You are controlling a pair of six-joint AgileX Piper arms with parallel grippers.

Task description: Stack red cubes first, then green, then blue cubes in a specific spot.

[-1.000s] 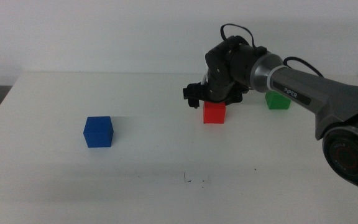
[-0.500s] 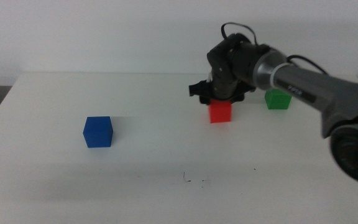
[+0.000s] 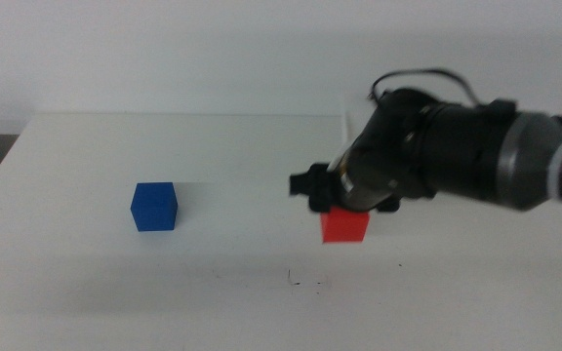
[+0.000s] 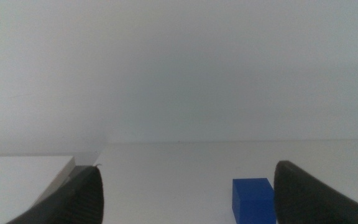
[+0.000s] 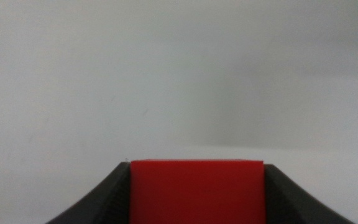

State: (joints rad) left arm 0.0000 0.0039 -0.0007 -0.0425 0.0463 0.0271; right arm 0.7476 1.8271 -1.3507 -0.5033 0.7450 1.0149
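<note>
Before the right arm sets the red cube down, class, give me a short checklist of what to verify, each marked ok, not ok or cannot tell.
1. Right gripper shut on the red cube: ok, the wrist view shows a jaw against each side.
2. Marked spot free of things: ok, only bare table with dark scuffs.
3. Red cube over the spot: not ok, it sits behind the scuffs.
4. Blue cube out of the path: ok, far off to the left.
5. Green cube in place: cannot tell, the arm hides that area.
6. Left gripper out of the way: ok, open, waiting at the near left edge.
</note>
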